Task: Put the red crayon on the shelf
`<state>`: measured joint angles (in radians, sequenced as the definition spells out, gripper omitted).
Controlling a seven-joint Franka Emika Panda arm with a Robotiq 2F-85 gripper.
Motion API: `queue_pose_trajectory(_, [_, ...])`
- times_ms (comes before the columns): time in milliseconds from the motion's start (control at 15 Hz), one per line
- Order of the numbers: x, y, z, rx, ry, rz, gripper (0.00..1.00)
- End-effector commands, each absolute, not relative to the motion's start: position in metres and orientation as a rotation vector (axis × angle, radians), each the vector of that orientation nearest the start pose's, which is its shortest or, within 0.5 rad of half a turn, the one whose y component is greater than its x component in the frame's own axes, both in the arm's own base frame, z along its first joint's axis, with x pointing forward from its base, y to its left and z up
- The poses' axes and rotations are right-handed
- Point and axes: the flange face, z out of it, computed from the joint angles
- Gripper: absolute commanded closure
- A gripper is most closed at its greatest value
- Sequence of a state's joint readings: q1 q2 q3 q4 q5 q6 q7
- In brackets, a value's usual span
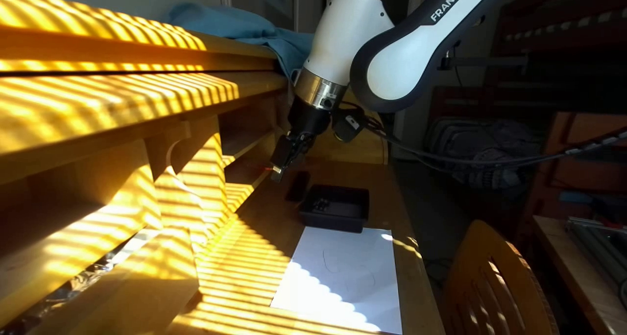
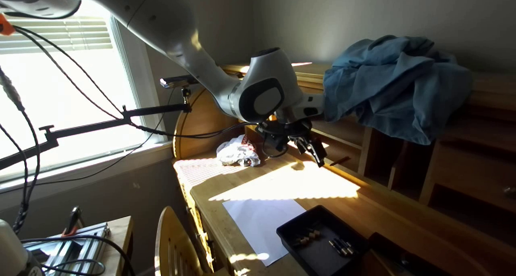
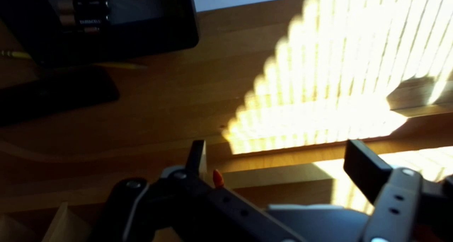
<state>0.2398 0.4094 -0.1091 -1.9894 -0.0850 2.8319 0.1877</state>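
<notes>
In the wrist view, the gripper (image 3: pixel 275 150) has its fingers wide apart. Just beside the nine-o'clock one, the red crayon (image 3: pixel 218 178) (mostly hidden) points its tip and long axis nearly to twelve, away from the shelf (image 3: pixel 272 176), contact unclear.

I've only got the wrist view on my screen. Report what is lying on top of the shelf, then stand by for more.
Observer: A blue cloth, bunched up and drooping over the front of the shelf.
Operator: Give me the gripper's lean; I can't judge it from here.
Observer: In both exterior views the gripper points down at a slant toward the shelf.
Operator: Now name what stands beside the desk, opposite the shelf.
Observer: In both exterior views, a wooden chair stands along that side of the desk.
</notes>
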Motion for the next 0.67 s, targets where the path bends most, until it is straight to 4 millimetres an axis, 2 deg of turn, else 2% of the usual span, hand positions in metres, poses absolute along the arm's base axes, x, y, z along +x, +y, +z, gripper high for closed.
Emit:
queue_pose_trajectory(0, [0.613,0.103,0.311,-3.092,-0.032,-0.603,0.0])
queue_pose_trajectory(600, [0.562,0.125,0.303,-3.098,-0.14,-0.409,0.0])
